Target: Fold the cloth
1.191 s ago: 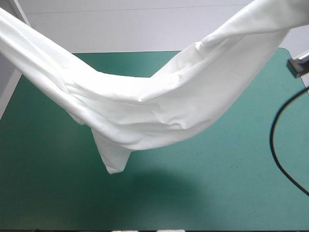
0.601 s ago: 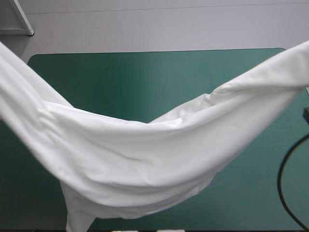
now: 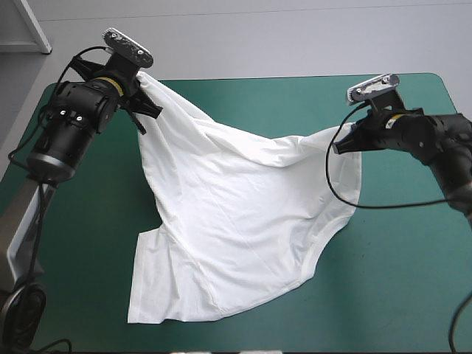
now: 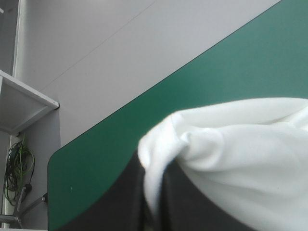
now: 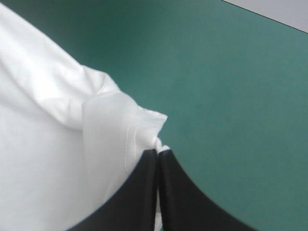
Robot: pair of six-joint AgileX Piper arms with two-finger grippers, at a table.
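The white T-shirt (image 3: 236, 221) hangs between both grippers near the table's far edge, and its lower half lies spread on the teal-green cover toward the front left. My left gripper (image 3: 142, 90) holds one corner raised at the far left, shut on the T-shirt. My right gripper (image 3: 338, 146) pinches the other corner lower, at the far right. In the left wrist view the T-shirt (image 4: 231, 144) bunches over the left gripper (image 4: 153, 195). In the right wrist view the right gripper (image 5: 158, 155) is shut on a hemmed fold of the T-shirt (image 5: 57, 134).
The teal-green cover (image 3: 398, 280) shows bare to the right of the shirt and along the front left. The table's far edge (image 3: 295, 77) runs just behind both grippers.
Earlier the shirt hung high in a sagging band close to the camera, with the grippers out of view. Now both arms are lower and farther back, and the shirt's lower half rests on the table.
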